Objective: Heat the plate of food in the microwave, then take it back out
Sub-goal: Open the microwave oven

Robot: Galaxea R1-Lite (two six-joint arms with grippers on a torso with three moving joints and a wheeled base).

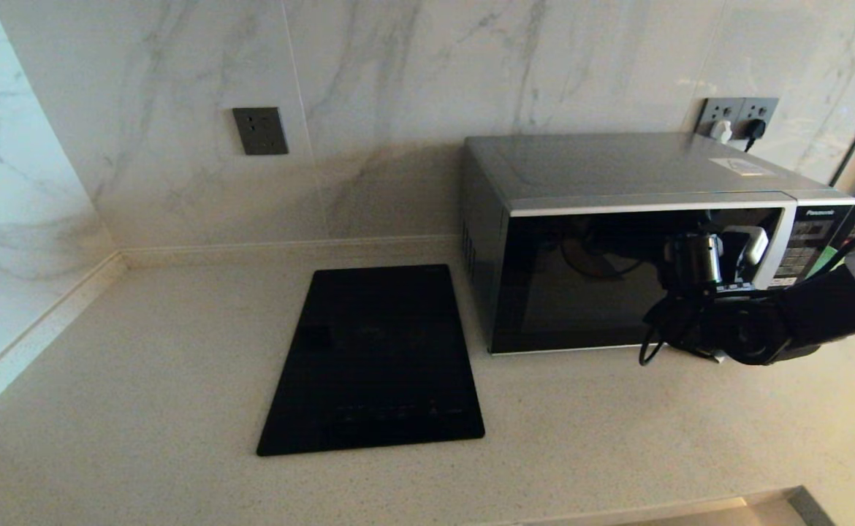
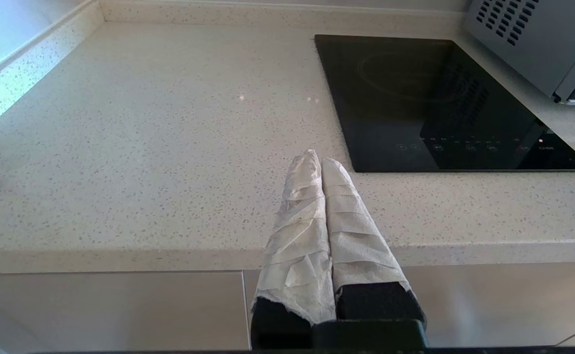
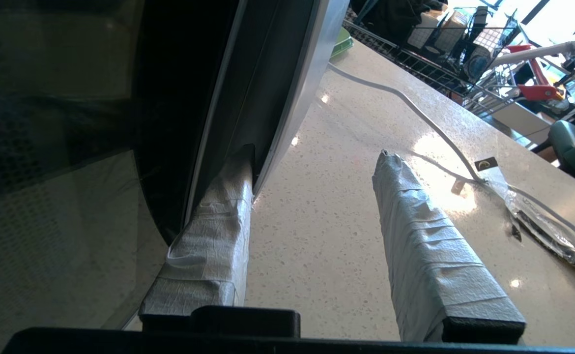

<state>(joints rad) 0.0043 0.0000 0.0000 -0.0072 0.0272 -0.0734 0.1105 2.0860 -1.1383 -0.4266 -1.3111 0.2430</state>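
At the right of the head view, the right pincer (image 1: 720, 267) works at the microwave (image 1: 639, 241) door's curved handle (image 3: 292, 93), fingers apart, one tucked behind it and the other out over the desk (image 1: 142, 380). The door looks shut or nearly so; the plate of food is nowhere visible, likely inside. With only one finger hooked, it could slip off the handle, or a pull could drag the oven; the left pincer (image 2: 317, 162), fingers together, idles at the desk's near edge.
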